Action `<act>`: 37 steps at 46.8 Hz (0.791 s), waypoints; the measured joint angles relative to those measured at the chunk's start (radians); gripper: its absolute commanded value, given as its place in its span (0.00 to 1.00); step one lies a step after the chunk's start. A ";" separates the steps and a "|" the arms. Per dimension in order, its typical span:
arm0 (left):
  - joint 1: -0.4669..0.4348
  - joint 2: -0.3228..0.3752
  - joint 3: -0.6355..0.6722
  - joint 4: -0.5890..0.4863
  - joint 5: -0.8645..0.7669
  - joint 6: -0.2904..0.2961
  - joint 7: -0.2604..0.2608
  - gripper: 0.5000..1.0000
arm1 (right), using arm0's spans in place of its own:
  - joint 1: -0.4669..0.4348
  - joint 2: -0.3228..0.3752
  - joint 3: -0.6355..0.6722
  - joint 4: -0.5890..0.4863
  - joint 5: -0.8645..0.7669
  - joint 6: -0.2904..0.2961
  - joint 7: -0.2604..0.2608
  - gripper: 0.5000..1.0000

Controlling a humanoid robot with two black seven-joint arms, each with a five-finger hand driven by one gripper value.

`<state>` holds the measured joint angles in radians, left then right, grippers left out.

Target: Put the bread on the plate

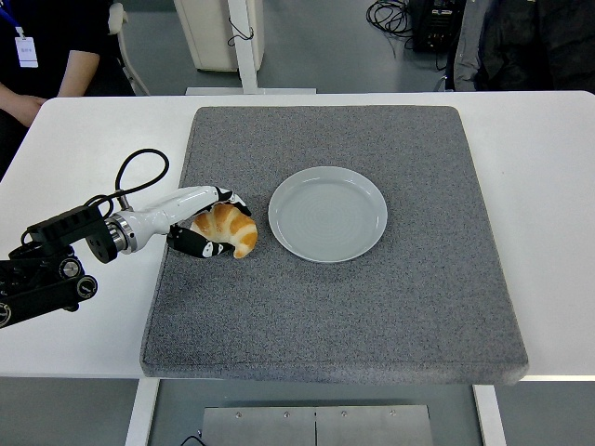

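One hand works here, the left hand [212, 226]. Its fingers [231, 199] curl over the far side of the bread [227, 228] and the thumb [200, 246] presses in from the near side, so the bread sits pinched between them. The grip looks closed on the bread, though how firmly I cannot tell. The white forearm runs back left off the mat [353, 307] to the black arm housing near the table's [74, 344] left edge, with a black cable looping above it. The right hand is not in view.

The bread, a croissant, lies on the mat near its left edge, about mid-depth, just beside the plate [327, 215] but not touching it. It seems to rest on the mat, not lifted. The plate sits a little left of the mat's centre, toward the far half, with nothing on it. A person [46, 51] sits beyond the table's far left corner.

Step in hand, by my read: the grasp, at or near completion, with transport not yet done. The next move calls for a small lift to clear the plate's rim, a short carry right over the plate's centre, then lowering and spreading the fingers. Risk: the bread is soft and curved, so it could roll or slip out of the pinch on the lift.
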<state>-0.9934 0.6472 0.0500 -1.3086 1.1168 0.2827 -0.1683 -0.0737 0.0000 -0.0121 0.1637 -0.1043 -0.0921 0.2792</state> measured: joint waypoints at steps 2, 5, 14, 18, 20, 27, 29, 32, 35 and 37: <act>-0.002 0.001 -0.005 0.002 0.000 0.000 0.000 0.00 | 0.000 0.000 0.000 0.000 0.000 0.000 0.000 1.00; -0.006 0.002 -0.015 0.002 0.000 0.001 0.000 0.00 | 0.001 0.000 0.000 0.000 0.000 0.000 0.000 1.00; -0.032 0.007 -0.021 0.007 0.007 0.001 -0.015 0.00 | 0.001 0.000 0.000 0.000 0.000 0.000 0.000 1.00; -0.050 0.011 -0.019 0.008 0.012 0.000 -0.032 0.00 | 0.002 0.000 0.000 0.000 0.000 0.000 0.000 1.00; -0.058 0.012 -0.018 0.008 0.014 0.000 -0.041 0.00 | 0.002 0.000 0.000 0.000 0.000 0.000 0.000 1.00; -0.110 0.022 -0.014 0.008 0.013 -0.003 -0.058 0.00 | 0.002 0.000 0.000 0.000 0.000 0.000 0.000 1.00; -0.129 0.034 -0.013 0.008 0.013 -0.007 -0.059 0.00 | 0.002 0.000 0.000 0.000 0.000 0.000 0.000 1.00; -0.147 0.051 -0.015 0.008 0.012 -0.009 -0.060 0.00 | 0.002 0.000 0.000 0.000 0.000 0.000 0.000 1.00; -0.174 0.057 -0.015 0.008 0.012 -0.011 -0.060 0.00 | 0.002 0.000 0.000 0.000 0.000 0.000 0.000 1.00; -0.197 0.062 -0.013 0.008 0.012 -0.012 -0.060 0.00 | 0.002 0.000 0.000 0.000 0.000 0.000 0.000 1.00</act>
<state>-1.1902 0.7097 0.0372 -1.3007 1.1291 0.2705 -0.2287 -0.0720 0.0000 -0.0123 0.1638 -0.1043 -0.0920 0.2792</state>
